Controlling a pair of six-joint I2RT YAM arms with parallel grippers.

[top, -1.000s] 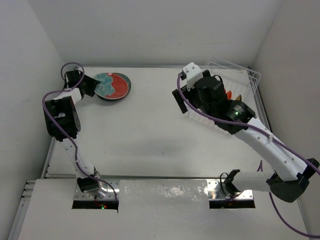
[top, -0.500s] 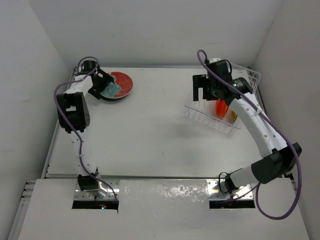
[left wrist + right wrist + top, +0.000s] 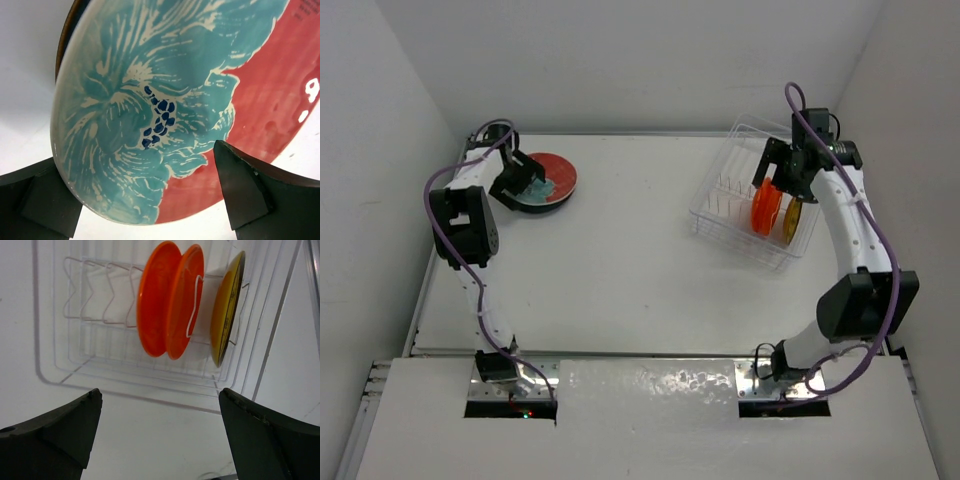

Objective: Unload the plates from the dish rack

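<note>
Swung outward since a second ago, the right hand (image 3: 782, 185) hangs released over the dish rack (image 3: 50, 375); below its spread fingers, orange plates (image 3: 159, 300) and a yellow plate (image 3: 226, 305) stand on edge among the prongs; the left hand (image 3: 523, 181), wide and released, straddles the red flowered plate (image 3: 558, 172), which lies atop a dark plate (image 3: 532, 206) on the bench (image 3: 620, 260).

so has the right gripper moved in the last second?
Yes. The right gripper swung rightward, from the rack's left edge to above the orange plate standing in it.
</note>
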